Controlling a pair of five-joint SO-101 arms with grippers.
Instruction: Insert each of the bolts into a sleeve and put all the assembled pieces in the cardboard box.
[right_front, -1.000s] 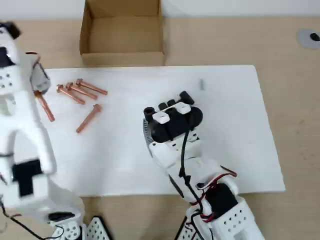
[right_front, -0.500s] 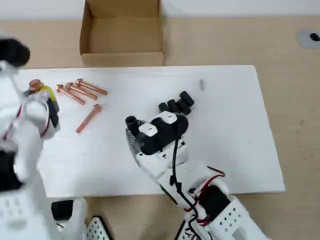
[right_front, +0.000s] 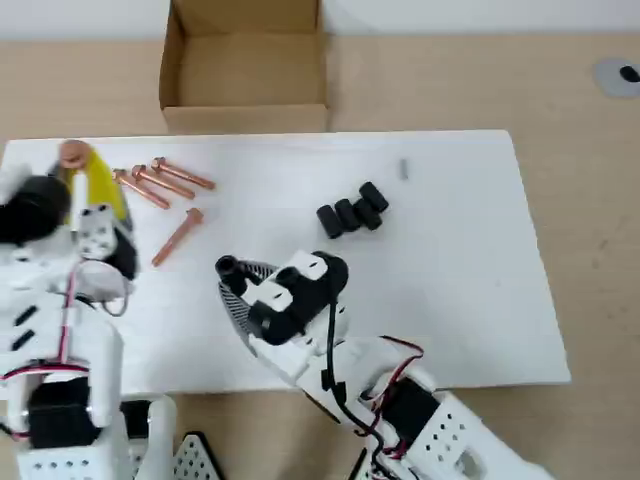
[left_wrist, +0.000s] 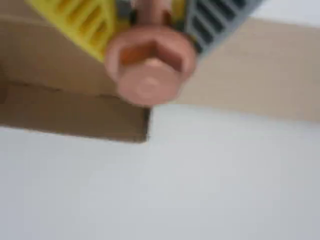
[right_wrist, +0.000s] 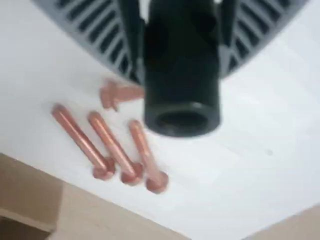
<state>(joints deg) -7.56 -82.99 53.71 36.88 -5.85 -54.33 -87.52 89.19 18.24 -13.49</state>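
My left gripper (right_front: 80, 172) is at the mat's left end, shut on a copper bolt (right_front: 69, 153); the bolt's head (left_wrist: 150, 65) points out between the yellow and grey fingers (left_wrist: 80, 20). My right gripper (right_front: 236, 278) is over the front middle of the white mat (right_front: 460, 260), shut on a black sleeve (right_front: 228, 267) whose open end (right_wrist: 182, 117) faces outward. Four loose black sleeves (right_front: 352, 210) lie clustered mid-mat. Three bolts (right_front: 160, 180) lie side by side at the back left, and one more bolt (right_front: 178, 237) lies apart. The cardboard box (right_front: 245, 65) stands open behind the mat.
A small grey piece (right_front: 404, 169) lies on the mat's back right. In the right wrist view the loose bolts (right_wrist: 107, 150) lie beyond the held sleeve, near the mat's edge. The box's corner (left_wrist: 75, 110) shows in the left wrist view. Bare wooden table (right_front: 580, 200) surrounds the mat.
The left arm has lifted a bolt off the mat and turned it head-up. The right arm has carried one sleeve away from the cluster, leftward and toward the front.
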